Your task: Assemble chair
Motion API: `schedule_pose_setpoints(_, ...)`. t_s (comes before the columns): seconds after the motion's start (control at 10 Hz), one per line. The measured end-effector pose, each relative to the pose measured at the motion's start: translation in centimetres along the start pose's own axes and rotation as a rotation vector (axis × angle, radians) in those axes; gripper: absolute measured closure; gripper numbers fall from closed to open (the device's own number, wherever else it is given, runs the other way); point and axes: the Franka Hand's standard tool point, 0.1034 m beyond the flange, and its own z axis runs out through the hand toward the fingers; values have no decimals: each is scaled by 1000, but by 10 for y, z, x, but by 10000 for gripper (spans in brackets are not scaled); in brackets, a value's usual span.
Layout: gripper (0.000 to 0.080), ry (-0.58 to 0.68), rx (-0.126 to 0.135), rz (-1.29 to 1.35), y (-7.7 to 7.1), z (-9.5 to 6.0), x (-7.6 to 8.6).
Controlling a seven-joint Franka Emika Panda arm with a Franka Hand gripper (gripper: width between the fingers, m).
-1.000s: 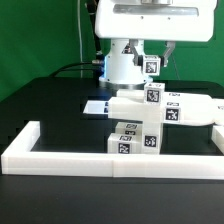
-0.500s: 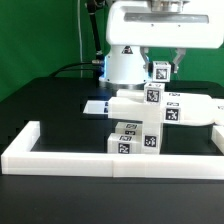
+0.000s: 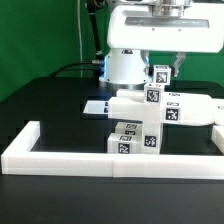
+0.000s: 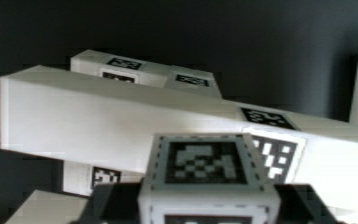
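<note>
One small white tagged block [image 3: 159,73] sits clamped between the gripper [image 3: 160,72] fingers, held in the air just above the partly built chair [image 3: 150,115] (its tag faces the exterior view). That chair stands on the black table [image 3: 50,105], against the long white border rail [image 3: 60,155]. From the wrist view, the block [image 4: 206,165] hangs over the chair's white slabs [image 4: 123,110].
</note>
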Motion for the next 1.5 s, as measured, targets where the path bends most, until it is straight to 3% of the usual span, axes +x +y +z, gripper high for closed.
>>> schedule_pose_setpoints(1.5,511,100,-11,-1,4,4,6)
